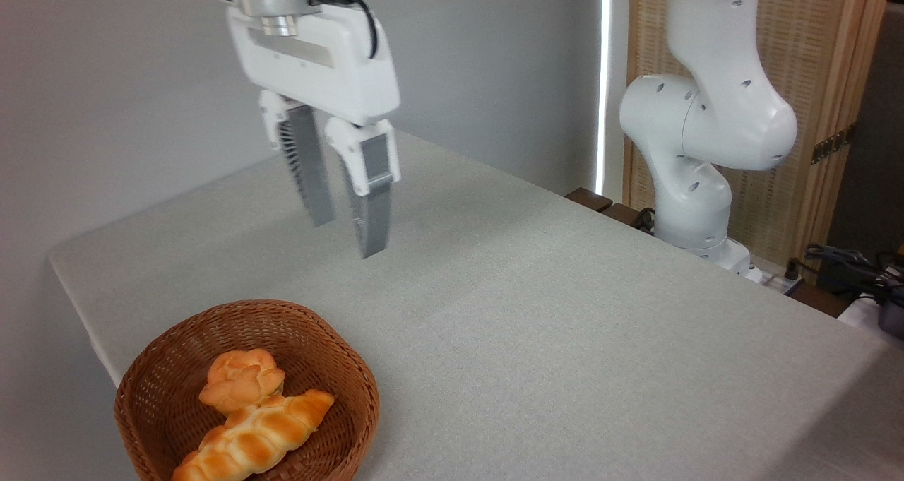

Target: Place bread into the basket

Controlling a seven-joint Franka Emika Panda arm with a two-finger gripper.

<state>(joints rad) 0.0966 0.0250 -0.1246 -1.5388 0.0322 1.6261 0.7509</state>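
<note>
Well below the gripper (346, 237) and a little to its left, the bread (256, 433) lies inside the basket (346, 368), slanting across the bottom. It is a long braided loaf, golden-orange, with pointed ends and browned tops. A small round flower-shaped bun (241, 379) touches its upper side. The basket is round and shallow, woven of reddish-brown wicker with a thick rim. The gripper hangs above the grey cloth-like worktop (565, 325), its ribbed grey fingers wide apart and holding nothing.

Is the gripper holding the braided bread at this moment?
No: the gripper hangs empty above the table, while the bread lies in the basket.
</note>
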